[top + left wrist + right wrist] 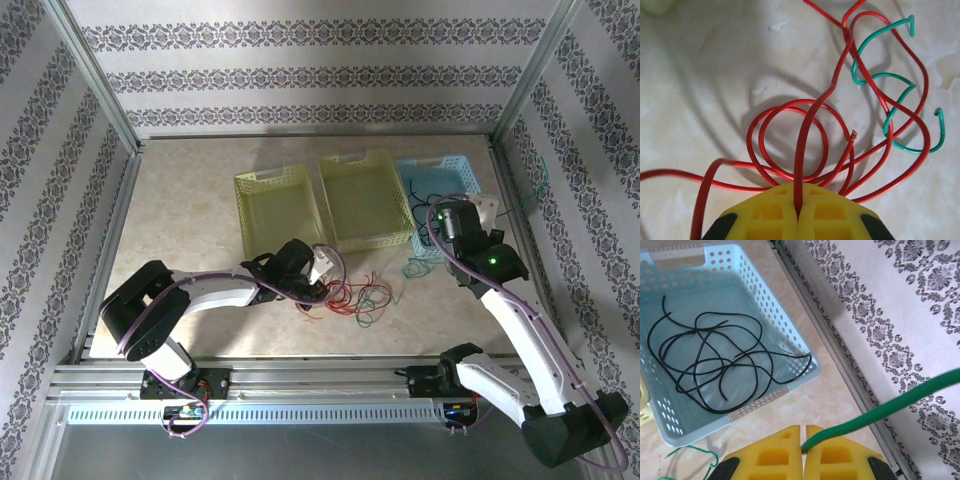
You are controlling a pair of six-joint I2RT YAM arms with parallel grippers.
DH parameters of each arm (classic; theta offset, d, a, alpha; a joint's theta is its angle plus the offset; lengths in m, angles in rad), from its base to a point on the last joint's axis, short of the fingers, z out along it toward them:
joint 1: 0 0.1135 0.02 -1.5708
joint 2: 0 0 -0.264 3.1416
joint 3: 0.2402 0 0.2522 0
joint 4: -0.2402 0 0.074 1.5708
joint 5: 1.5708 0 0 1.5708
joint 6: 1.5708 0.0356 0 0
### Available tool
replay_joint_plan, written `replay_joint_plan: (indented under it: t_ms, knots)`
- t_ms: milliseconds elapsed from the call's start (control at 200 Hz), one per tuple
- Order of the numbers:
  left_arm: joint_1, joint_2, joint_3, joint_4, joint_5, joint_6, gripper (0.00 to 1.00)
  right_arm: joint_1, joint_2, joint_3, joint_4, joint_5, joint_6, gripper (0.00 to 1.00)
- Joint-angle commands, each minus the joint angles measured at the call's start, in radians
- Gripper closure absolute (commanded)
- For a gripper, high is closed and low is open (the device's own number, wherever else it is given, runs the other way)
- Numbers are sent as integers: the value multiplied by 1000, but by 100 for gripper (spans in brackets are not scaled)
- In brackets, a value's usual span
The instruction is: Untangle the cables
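Left pincer (798, 216), yellow pads clenched on a thin red flexible wire (802, 150) rising from red loops tangled with a thin green wire (900, 120) on the beige marbled table (715, 75), near centre. Right pincer (803, 447) clenched on the end of another green wire (890, 407), beside the far-right pale blue perforated plastic basket (757, 300) holding coiled thin black wire (715, 365). 2 yellow-green plastic baskets (262, 178) left of it.

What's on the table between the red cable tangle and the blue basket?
In the top view, a curl of green cable lies between the red cables and the blue basket, near the basket's front corner.
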Motion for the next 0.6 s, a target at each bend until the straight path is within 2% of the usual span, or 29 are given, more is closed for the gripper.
replay_joint_plan:
  t_ms: [0, 75, 255, 285, 350, 465, 595]
  knots:
    - [10, -32, -8, -28, -16, 6, 100, -8, -48, -6, 54, -65, -28, 100]
    - [10, -36, 3, -4, 6, -5, 100, -8, -78, 10, 78, -141, -18, 100]
    - [10, -71, 74, 54, 80, -22, 65, -9, -85, 71, 106, -307, 87, 100]
    - [10, -73, 93, 57, 87, -22, 56, -9, -75, 78, 112, -345, 115, 100]
    - [11, -78, 128, 83, 97, -25, 49, -9, -52, 84, 135, -437, 180, 100]
    - [13, -62, 167, 183, 108, -56, 42, -9, -17, 63, 218, -582, 307, 100]
    - [23, -16, 202, 299, 140, -111, 41, -9, 15, 32, 301, -703, 412, 100]
